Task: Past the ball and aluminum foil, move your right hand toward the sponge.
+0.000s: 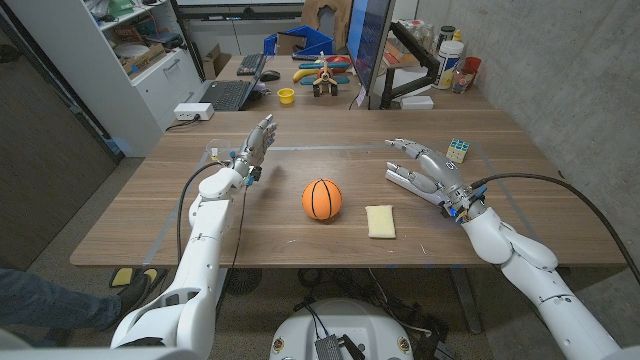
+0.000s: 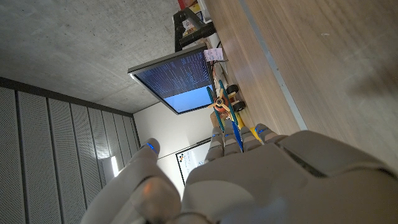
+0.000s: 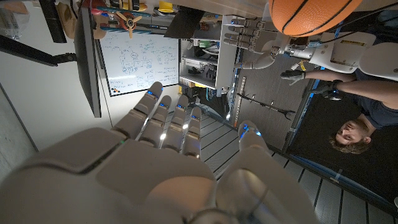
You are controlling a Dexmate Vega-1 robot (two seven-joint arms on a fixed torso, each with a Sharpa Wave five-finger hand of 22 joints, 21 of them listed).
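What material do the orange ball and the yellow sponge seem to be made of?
The ball looks like matte rubber: orange with black seams, like a small basketball. The sponge looks like soft foam: pale yellow, dull, a flat block. The finer texture is too small to tell.

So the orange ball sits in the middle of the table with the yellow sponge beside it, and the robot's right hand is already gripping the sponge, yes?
Not quite. The ball and sponge lie side by side as you say, but the right hand holds nothing: the head view shows it open, apart from the sponge.
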